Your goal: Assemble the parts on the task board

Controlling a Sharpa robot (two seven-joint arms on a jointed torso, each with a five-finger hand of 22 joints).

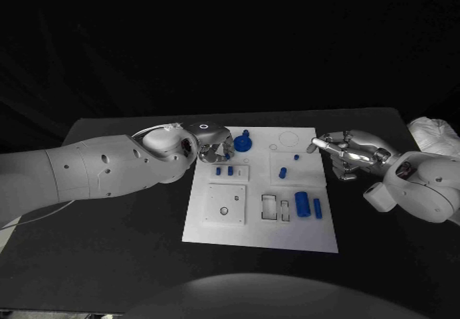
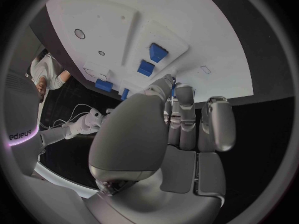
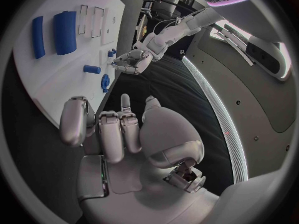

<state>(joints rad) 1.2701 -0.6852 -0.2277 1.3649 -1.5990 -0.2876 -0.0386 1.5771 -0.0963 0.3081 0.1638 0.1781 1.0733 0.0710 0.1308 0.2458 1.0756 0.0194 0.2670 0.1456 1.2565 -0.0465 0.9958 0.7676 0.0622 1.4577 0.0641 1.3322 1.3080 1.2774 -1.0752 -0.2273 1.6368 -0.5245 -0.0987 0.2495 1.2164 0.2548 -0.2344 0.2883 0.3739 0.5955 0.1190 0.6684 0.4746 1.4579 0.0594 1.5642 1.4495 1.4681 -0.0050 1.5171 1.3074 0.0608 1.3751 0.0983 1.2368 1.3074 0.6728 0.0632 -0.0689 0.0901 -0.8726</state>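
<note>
The white task board (image 1: 258, 229) lies in the middle of the black table. My left hand (image 1: 215, 147) (image 2: 181, 129) hovers at the board's far left corner, fingertips beside a blue gear-like part (image 1: 243, 141) (image 3: 104, 82); a sliver of blue shows behind its fingers, and whether it holds anything is unclear. Two small blue pegs (image 1: 225, 171) (image 2: 151, 59) stand close to that hand. A small blue cylinder (image 1: 283, 173) (image 3: 91, 68) lies mid-board. A thick blue cylinder (image 1: 303, 203) (image 3: 64, 32) and a thin blue bar (image 1: 317, 208) (image 3: 39, 35) lie near the right edge. My right hand (image 1: 345, 154) (image 3: 118, 134) hangs just off the board's right edge, fingers apart, holding nothing.
A raised white plate with a hole (image 1: 226, 204) and two narrow slots (image 1: 276, 208) sit on the board's near half. A white cylindrical part of my right arm juts out near the wrist. White cloth (image 1: 436, 136) lies at the far right edge.
</note>
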